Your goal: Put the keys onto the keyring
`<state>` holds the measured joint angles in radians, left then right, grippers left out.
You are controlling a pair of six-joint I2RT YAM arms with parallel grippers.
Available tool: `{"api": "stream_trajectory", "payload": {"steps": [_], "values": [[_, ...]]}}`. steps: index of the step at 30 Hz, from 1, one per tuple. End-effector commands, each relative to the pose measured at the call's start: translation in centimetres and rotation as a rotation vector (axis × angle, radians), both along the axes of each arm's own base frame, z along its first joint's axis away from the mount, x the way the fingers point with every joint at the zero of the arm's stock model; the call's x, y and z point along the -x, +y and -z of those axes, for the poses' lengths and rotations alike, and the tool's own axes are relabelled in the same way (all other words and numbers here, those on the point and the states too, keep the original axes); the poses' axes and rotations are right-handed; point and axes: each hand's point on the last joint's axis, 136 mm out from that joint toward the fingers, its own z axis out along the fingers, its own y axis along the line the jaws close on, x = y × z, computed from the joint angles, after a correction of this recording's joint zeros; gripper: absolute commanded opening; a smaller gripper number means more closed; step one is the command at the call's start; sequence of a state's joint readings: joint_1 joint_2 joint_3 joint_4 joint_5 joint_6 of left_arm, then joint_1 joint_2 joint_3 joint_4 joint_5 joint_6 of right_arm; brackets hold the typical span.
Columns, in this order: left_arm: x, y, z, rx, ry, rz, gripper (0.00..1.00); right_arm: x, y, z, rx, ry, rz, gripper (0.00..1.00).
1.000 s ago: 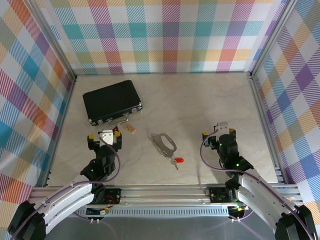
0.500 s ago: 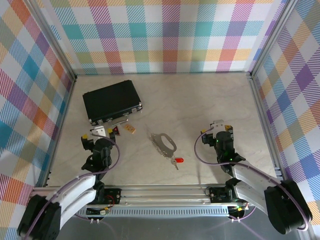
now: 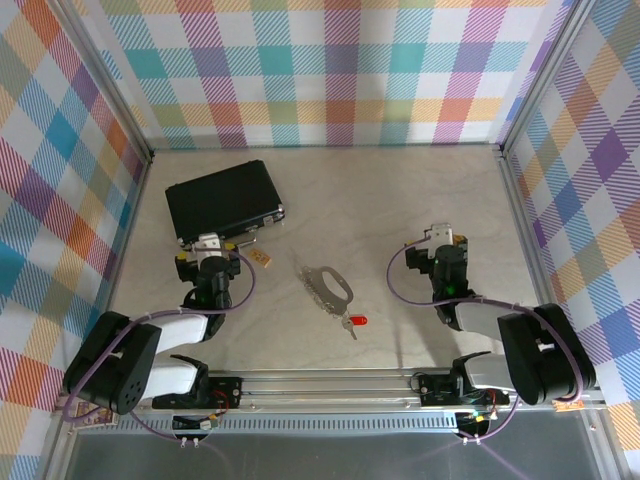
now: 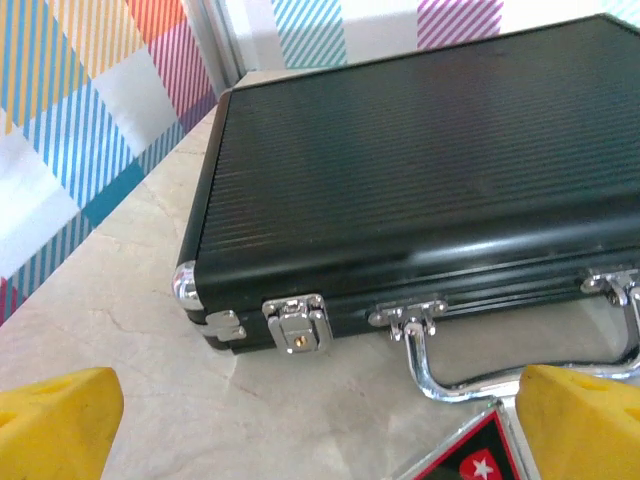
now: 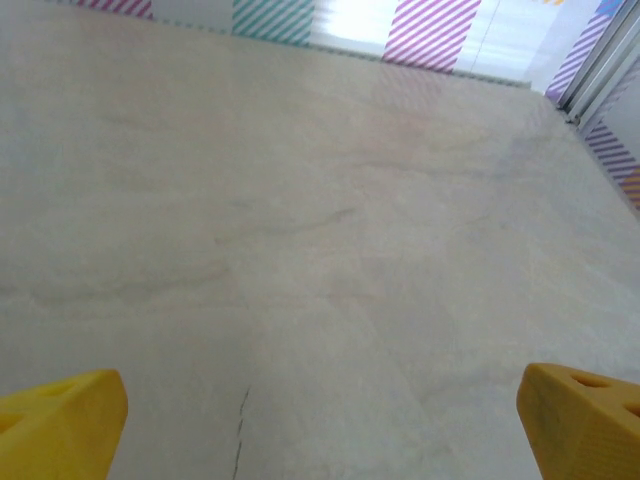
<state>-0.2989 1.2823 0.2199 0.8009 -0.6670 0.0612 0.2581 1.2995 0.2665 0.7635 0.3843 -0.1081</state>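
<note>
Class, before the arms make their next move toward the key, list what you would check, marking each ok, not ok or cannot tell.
1. The left hand is open: ok.
2. The right hand is open: ok.
3. The key lies uncovered on the table: ok.
4. The key is clear of the keyring: cannot tell, they lie close.
5. A hand is aimed at the key: not ok; the left faces the black case, the right faces bare table.

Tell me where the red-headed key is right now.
In the top view the key lies on the table near its front edge, about midway across, just beside the near right end of the keyring.
</note>
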Motion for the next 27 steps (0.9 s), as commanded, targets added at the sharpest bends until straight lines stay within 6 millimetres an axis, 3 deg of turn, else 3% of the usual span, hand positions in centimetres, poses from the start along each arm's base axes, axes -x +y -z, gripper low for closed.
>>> {"api": "stream_trajectory", "payload": {"steps": [1, 11, 17, 27], "values": [[-1.2, -0.1, -2.3, 0.048, -0.119, 0.031, 1.0, -1.0, 0.1, -2.5, -0.074, -0.101, 0.0, 0.99], [-2.4, 0.0, -1.5, 0.084, -0.156, 0.073, 1.0, -2.5, -0.9, -1.8, -0.022, -0.128, 0.031, 0.99], [-3.2, -0.7, -0.3, 0.088, -0.133, 0.107, 1.0, -2.7, -2.9, -1.0, -0.138, -0.127, 0.071, 0.99], [-4.7, -1.1, 1.6, 0.112, -0.054, 0.148, 1.0, -4.5, -3.7, 1.3, -0.198, 0.005, 0.076, 0.99]]}}
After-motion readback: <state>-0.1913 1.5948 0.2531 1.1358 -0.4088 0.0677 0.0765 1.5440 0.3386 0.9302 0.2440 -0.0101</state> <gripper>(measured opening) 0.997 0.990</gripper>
